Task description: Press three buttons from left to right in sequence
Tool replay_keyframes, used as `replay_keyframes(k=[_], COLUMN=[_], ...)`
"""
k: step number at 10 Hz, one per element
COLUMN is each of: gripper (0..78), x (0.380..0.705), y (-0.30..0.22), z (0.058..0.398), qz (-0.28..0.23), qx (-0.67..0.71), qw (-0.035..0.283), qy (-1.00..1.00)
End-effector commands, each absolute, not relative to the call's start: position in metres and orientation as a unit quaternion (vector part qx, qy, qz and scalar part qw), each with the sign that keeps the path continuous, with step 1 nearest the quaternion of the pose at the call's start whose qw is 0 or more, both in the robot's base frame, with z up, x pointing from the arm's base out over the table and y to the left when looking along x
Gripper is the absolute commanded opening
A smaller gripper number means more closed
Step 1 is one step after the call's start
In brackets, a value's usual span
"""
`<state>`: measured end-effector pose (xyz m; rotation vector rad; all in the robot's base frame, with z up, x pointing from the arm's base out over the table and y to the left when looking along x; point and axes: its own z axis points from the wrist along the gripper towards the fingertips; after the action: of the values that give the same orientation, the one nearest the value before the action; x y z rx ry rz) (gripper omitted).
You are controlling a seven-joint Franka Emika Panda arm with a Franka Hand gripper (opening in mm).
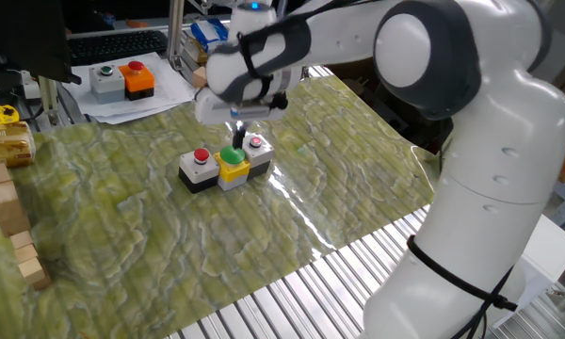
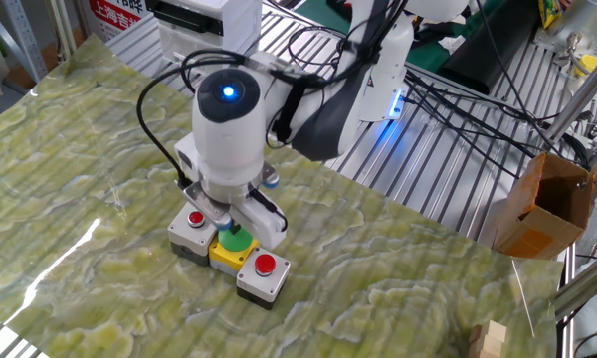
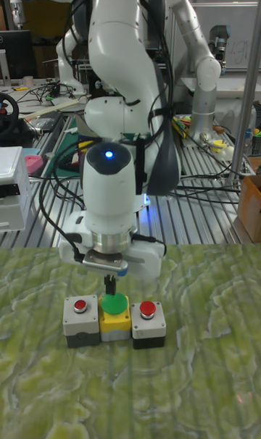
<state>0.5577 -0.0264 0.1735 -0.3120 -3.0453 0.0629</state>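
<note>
The three buttons stand joined in a row on the green mat. In the tall view, from left to right, they are a grey box with a red button [image 3: 80,316], a yellow box with a big green button [image 3: 114,305] and a grey box with a larger red button [image 3: 148,319]. The same row shows as grey box [image 1: 200,166], green button [image 1: 232,155] and grey box [image 1: 257,148]. My gripper [image 3: 110,287] hangs just over the green button [image 2: 237,240], fingers shut together into one thin tip, holding nothing. Its tip [image 1: 237,135] is clear of the button.
A separate grey box with a green button [image 1: 104,79] and an orange box with a red button [image 1: 137,79] sit on paper at the back left. Wooden blocks [image 1: 8,212] line the left edge. A cardboard box [image 2: 542,204] stands beyond the slatted metal table edge.
</note>
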Motion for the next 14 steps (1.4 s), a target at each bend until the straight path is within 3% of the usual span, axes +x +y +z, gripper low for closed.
replay_keyframes(k=[1, 8, 11, 12, 14], gripper=[1.4, 1.4, 1.4, 1.4, 1.4], x=[0.5597, 0.5597, 0.5597, 0.5597, 0.5597], y=[-0.0272, -0.0272, -0.0272, -0.0272, -0.0272], z=[0.2419, 0.2421, 0.2421, 0.2421, 0.2421], qz=[0.024, 0.027, 0.007, 0.027, 0.018], qx=[-0.118, -0.114, -0.059, -0.064, -0.059], qw=[0.068, 0.059, 0.061, 0.074, 0.072], qy=[-0.99, -0.991, -0.996, -0.995, -0.996])
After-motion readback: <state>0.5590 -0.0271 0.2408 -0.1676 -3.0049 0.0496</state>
